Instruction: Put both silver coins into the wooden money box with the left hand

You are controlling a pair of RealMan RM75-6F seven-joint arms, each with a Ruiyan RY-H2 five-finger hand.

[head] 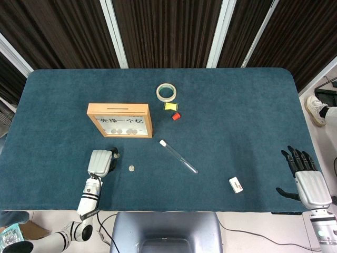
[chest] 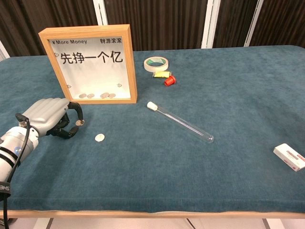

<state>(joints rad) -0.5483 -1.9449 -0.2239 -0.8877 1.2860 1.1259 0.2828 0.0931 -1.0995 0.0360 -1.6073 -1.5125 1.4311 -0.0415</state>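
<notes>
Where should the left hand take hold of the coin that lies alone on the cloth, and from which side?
The coin lies flat on the blue cloth, so pinch its thin rim at two opposite edges, coming straight down from above. The left hand is just to its left.

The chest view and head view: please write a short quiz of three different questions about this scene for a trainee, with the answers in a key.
1. True or false: the test tube lies inside the wooden money box.
2. Which hand is at a silver coin: A) left hand, B) right hand?
3. Fill in: the free silver coin lies on the ____.

Key
1. False; it lies on the table, right of the box.
2. A; its fingertips are at the coin by the fingers, though a firm grip cannot be confirmed.
3. Table.
</notes>
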